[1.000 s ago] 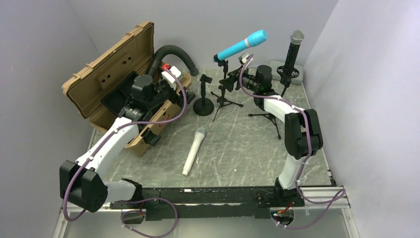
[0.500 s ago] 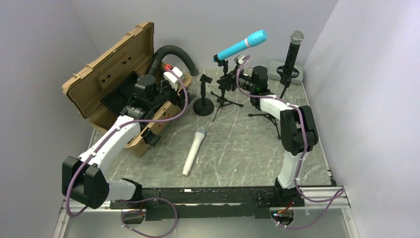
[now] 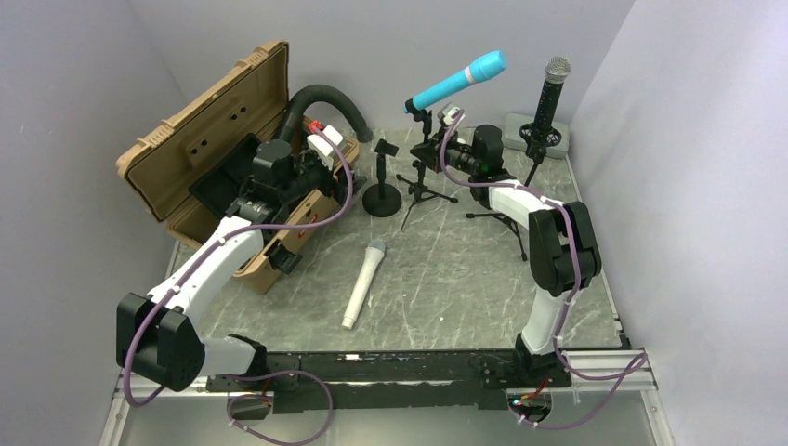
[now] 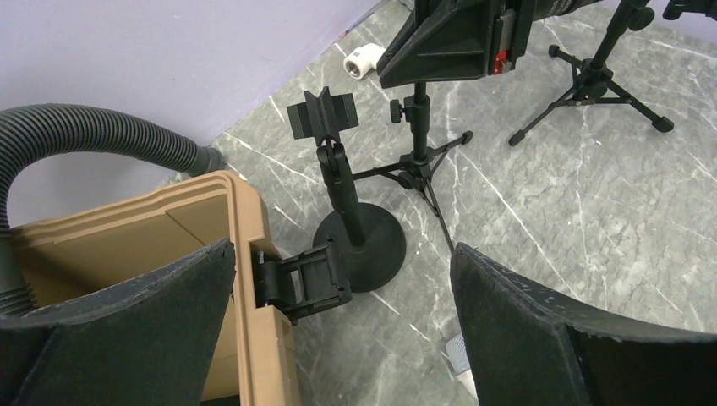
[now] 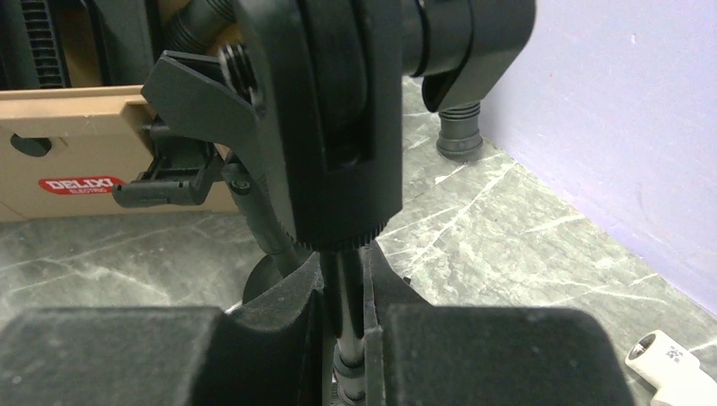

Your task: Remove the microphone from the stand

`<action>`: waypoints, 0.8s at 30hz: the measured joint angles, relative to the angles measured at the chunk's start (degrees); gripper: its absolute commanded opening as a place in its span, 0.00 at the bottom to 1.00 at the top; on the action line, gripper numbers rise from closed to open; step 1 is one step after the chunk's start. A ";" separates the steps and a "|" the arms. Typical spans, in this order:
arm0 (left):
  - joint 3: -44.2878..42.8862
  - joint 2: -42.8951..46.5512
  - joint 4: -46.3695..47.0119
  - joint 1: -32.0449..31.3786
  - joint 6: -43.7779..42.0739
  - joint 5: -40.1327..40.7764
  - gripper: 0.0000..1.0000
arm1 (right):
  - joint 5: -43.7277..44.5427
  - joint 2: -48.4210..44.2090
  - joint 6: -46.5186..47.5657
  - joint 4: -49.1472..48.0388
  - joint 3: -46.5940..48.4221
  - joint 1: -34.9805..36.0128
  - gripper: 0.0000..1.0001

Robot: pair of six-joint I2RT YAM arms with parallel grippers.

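A blue microphone (image 3: 457,84) sits tilted in the clip of a black tripod stand (image 3: 423,181) at the back of the table. My right gripper (image 3: 430,149) is shut on that stand's thin pole (image 5: 344,292), just under the clip holder (image 5: 338,127); in the right wrist view the right gripper (image 5: 344,326) has both pads pressed against the pole. The microphone itself is out of that view. My left gripper (image 4: 342,330) hangs open over the tan case's corner, with nothing between its fingers (image 4: 575,338).
An empty round-base stand (image 4: 351,220) stands between the case (image 3: 223,158) and the tripod. A white microphone (image 3: 362,283) lies on the table's middle. A black microphone (image 3: 550,93) stands on another tripod at the back right. A black hose (image 3: 321,102) arches behind the case.
My right gripper moved in and closed on the tripod stand's pole. The blue microphone shifted slightly to the right. The left arm stayed nearly still.
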State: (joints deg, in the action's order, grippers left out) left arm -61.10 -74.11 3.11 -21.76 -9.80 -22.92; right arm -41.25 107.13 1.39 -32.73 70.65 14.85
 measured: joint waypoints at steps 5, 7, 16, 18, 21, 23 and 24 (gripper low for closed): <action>0.00 0.00 0.00 0.00 0.02 -0.24 0.99 | 1.29 -1.86 2.99 3.91 -0.11 0.57 0.00; 0.00 0.00 0.00 0.00 0.07 -0.28 0.99 | 1.86 -2.69 3.91 5.49 -0.26 0.63 0.00; 0.00 0.00 -0.59 0.00 1.07 -1.11 0.99 | 2.80 -6.80 5.64 11.47 -0.44 0.61 0.00; 0.00 0.02 -1.01 0.00 1.11 -1.22 0.99 | 2.73 -8.09 5.70 12.39 -0.55 0.61 0.00; 0.00 0.11 -1.29 0.00 1.36 -1.22 0.99 | 2.47 -10.36 5.68 13.22 -1.05 0.61 0.00; 0.00 0.24 -1.46 0.04 1.53 -1.22 0.99 | 2.19 -12.24 5.70 13.57 -1.40 0.61 0.00; 0.00 0.31 -1.64 0.04 1.55 -1.27 0.99 | 2.14 -13.16 5.70 13.62 -1.62 0.61 0.00</action>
State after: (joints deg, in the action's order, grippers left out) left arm -61.10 -73.80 1.48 -21.71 -8.25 -24.18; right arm -39.11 93.97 7.09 -19.11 69.04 15.46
